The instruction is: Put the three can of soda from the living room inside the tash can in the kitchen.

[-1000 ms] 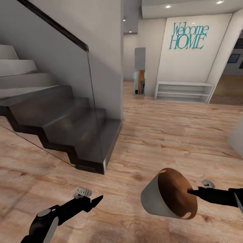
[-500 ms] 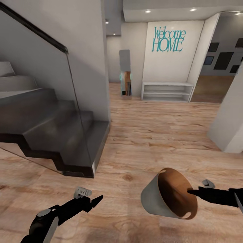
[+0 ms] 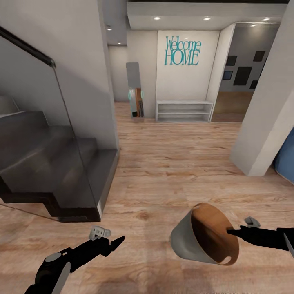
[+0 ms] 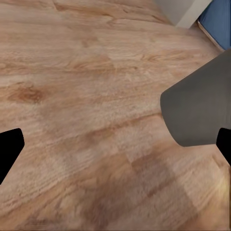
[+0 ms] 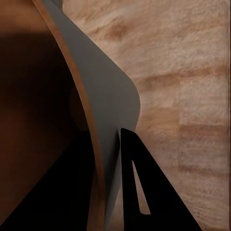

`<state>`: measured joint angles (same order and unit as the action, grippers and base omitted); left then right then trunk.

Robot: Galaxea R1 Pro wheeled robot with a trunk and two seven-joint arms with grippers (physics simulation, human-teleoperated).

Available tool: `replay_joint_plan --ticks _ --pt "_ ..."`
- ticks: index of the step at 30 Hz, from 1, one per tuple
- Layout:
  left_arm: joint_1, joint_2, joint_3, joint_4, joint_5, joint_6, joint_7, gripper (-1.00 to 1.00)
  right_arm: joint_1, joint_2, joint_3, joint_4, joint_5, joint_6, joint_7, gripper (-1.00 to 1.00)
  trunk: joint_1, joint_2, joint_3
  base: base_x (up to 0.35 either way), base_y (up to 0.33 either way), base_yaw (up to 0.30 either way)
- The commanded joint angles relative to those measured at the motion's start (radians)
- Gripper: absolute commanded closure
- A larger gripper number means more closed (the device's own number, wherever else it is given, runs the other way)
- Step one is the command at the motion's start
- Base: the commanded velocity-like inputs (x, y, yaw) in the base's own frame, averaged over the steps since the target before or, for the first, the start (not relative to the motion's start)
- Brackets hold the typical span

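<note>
While the right gripper [image 3: 229, 232] is pinching the rim of the tash can [image 3: 196, 241], one finger inside and one outside the wall [image 5: 113, 110], the bin is hanging tilted above the wood floor [image 3: 171, 163], well clear of the staircase [image 3: 61, 163]. Grey outside, copper-brown inside. The left gripper [image 3: 121, 239] is riding empty beside the bin, fingers [image 4: 9, 149] spread apart.

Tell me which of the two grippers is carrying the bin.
The right gripper: its fingers pinch the rim of the trash can, one inside, one outside. The left gripper holds nothing over the wood floor.
</note>
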<state>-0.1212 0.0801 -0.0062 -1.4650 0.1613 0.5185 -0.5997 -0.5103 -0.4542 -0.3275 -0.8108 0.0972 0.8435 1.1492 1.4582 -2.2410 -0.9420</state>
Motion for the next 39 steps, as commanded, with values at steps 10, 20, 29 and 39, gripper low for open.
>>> replay_joint_plan --ticks 10,20,29,39 --pt "0.000 0.000 0.000 0.001 0.000 0.000 0.000 -1.00 0.000 0.000 -0.029 0.000 -0.019 0.008 0.009 1.00 0.000 0.000 0.001 0.000 0.000 -0.271" --pt "0.000 0.000 0.000 0.002 0.000 0.000 0.001 -1.00 0.000 0.000 -0.031 0.000 -0.019 0.006 0.009 1.00 0.000 0.000 0.001 0.000 0.000 -0.277" --pt "0.000 -0.002 0.000 0.002 0.000 0.000 0.001 -1.00 0.000 0.000 -0.031 -0.001 -0.019 0.006 0.009 1.00 0.000 0.000 0.001 0.000 0.000 -0.278" --pt "0.000 -0.002 0.000 0.002 -0.001 0.001 0.001 -1.00 0.000 0.000 -0.031 -0.001 -0.019 0.006 0.009 1.00 0.000 0.000 0.001 0.000 0.000 -0.278"
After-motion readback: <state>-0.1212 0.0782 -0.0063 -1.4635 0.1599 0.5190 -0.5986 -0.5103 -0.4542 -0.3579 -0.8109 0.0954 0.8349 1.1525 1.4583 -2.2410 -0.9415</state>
